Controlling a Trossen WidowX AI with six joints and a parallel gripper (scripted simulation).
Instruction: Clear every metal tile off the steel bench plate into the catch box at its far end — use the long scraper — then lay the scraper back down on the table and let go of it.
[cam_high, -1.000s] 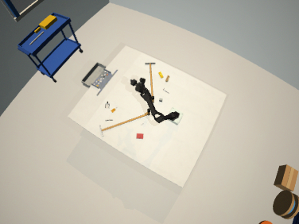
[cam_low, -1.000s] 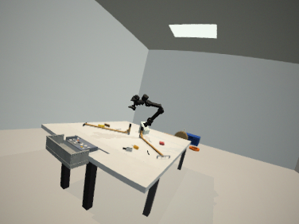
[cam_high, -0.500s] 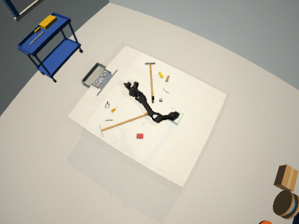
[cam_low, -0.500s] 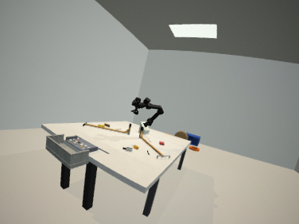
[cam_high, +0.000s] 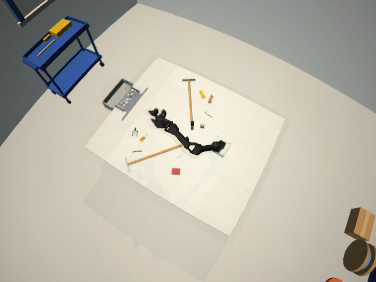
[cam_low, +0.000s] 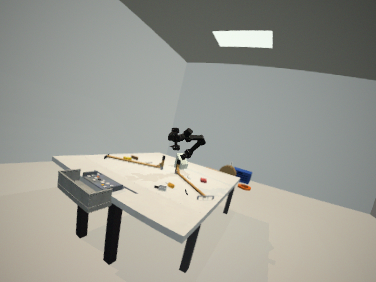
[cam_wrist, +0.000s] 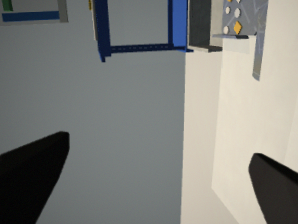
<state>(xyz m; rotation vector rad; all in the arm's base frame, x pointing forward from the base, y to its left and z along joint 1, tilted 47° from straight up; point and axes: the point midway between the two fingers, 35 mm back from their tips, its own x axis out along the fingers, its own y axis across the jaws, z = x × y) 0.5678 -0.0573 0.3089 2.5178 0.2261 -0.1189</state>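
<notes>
The steel bench plate carries several small white, orange and dark tiles. The grey catch box adjoins its far end; its floor is hidden in the wrist view. One wooden-handled scraper with a dark head lies on the table. Another scraper with a pale, frame-like head lies on the other side of the arm. My gripper is open and empty, raised above the table between plate and scrapers, touching neither.
A red block, a yellow block, an orange piece and several small items lie around the scrapers. A blue cart stands beyond the box. A thin strip edges the plate.
</notes>
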